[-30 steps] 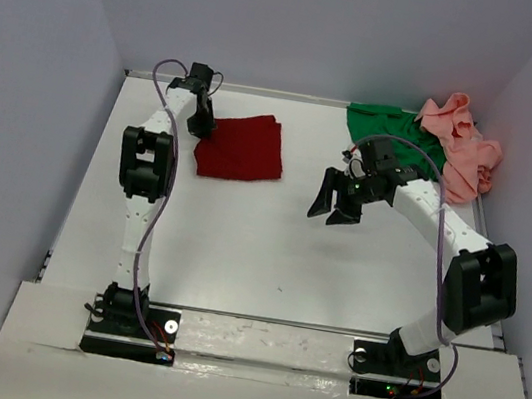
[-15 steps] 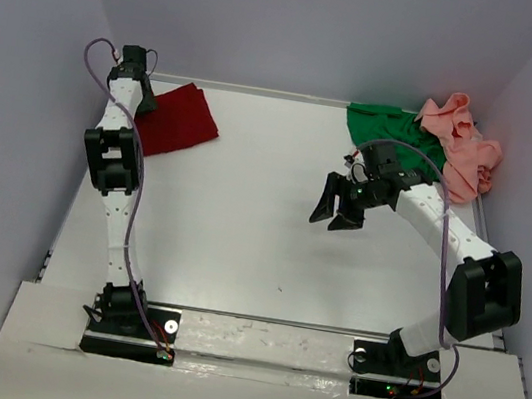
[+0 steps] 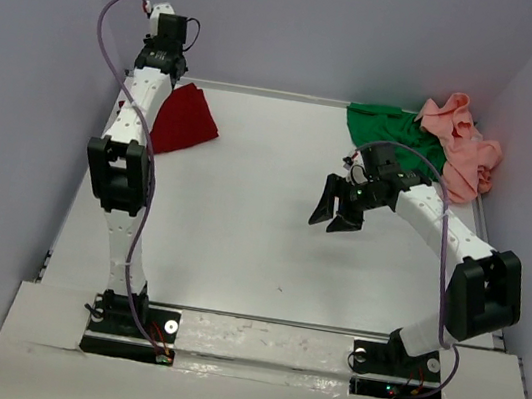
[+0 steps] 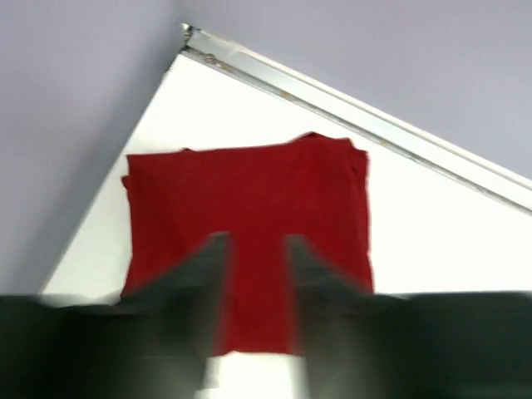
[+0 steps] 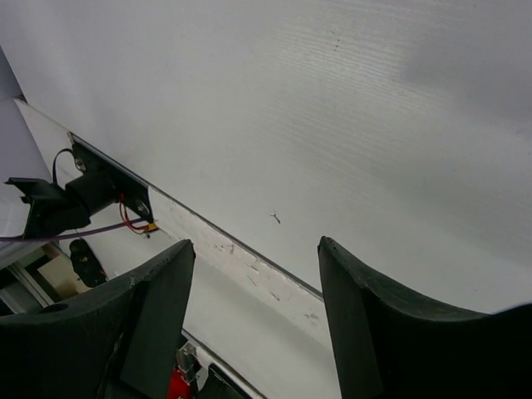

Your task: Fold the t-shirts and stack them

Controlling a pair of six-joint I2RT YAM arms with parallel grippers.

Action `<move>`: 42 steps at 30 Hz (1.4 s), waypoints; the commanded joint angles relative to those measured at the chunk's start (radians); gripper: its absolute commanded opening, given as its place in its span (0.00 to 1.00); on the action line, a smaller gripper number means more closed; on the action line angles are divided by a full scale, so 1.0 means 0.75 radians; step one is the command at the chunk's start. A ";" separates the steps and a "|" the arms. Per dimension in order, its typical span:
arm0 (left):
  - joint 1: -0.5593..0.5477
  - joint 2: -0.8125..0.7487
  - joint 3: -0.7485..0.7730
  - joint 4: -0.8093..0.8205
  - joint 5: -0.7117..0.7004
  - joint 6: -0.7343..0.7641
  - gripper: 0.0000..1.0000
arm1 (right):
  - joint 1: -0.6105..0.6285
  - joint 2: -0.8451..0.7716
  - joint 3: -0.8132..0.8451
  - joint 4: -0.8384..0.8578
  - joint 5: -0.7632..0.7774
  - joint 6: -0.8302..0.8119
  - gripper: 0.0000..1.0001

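Observation:
The dark red t-shirt lies folded into a flat square in the far left corner of the table; it fills the left wrist view. My left gripper is lifted above it near the back wall. It is open and empty, with blurred fingers apart over the cloth. The bright green t-shirt lies crumpled at the far right, and the salmon pink t-shirt is heaped beside it in the corner. My right gripper hangs open and empty over bare table, just in front of the green shirt.
The metal rim of the table runs just behind the red shirt. Grey walls close in the left, back and right sides. The table's white surface lies between the arms. The right wrist view shows the front rail and the left arm's base.
The left gripper dragged the red shirt from the left middle into the far left corner, let go and rose towards the back wall. The right arm has barely moved.

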 commanded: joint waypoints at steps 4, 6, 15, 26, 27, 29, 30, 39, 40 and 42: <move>-0.032 0.013 0.051 -0.466 0.039 -0.249 0.00 | -0.004 0.020 0.023 0.042 -0.037 -0.010 0.66; -0.030 0.009 -0.008 -0.518 0.133 -0.284 0.00 | -0.004 0.033 0.031 0.046 -0.045 -0.014 0.65; -0.012 0.113 -0.140 -0.706 0.368 -0.357 0.00 | -0.004 0.063 0.068 0.058 -0.055 -0.024 0.65; 0.025 0.162 -0.181 -0.653 0.542 -0.452 0.00 | -0.004 0.033 0.039 0.099 -0.053 -0.014 0.65; 0.029 0.162 -0.174 -0.653 0.542 -0.452 0.00 | -0.004 0.027 0.037 0.101 -0.049 -0.014 0.65; 0.036 0.187 -0.158 -0.669 0.530 -0.460 0.00 | -0.004 0.016 0.029 0.103 -0.043 -0.010 0.65; 0.042 0.203 -0.150 -0.687 0.514 -0.462 0.00 | -0.004 0.008 0.021 0.106 -0.039 -0.006 0.65; 0.103 0.230 -0.107 -0.718 0.424 -0.460 0.00 | -0.004 0.008 0.023 0.110 -0.041 -0.016 0.65; 0.115 0.238 -0.087 -0.726 0.415 -0.458 0.00 | -0.004 0.008 0.023 0.110 -0.041 -0.016 0.65; 0.121 0.248 -0.062 -0.743 0.393 -0.452 0.00 | -0.004 0.012 0.021 0.110 -0.043 -0.018 0.65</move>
